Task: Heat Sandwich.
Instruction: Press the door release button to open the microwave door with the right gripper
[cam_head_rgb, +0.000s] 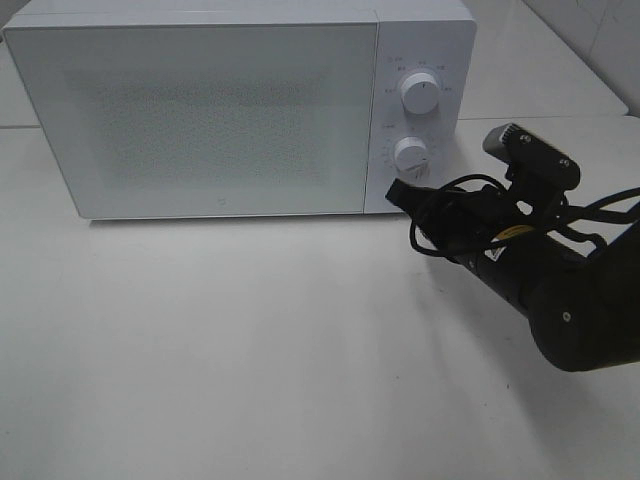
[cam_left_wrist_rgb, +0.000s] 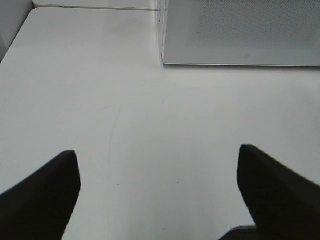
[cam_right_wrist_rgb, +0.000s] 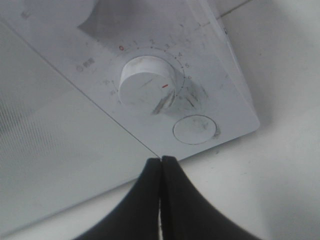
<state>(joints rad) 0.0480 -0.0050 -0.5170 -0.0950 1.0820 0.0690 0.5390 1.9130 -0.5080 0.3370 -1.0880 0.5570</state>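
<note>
Bright, even light, washed-out white table (cam_head_rgb: 250, 350), soft shadow beneath the microwave (cam_head_rgb: 200, 100), slight blur.

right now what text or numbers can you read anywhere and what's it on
"0" in red, then "1", "2", "3", "4", "5": scale around the lower knob of the microwave, right wrist view.
Rest of that scale and the label beside it: too blurred to read.
Upper knob markings, door logo, yellow sticker on the right arm: too small.
</note>
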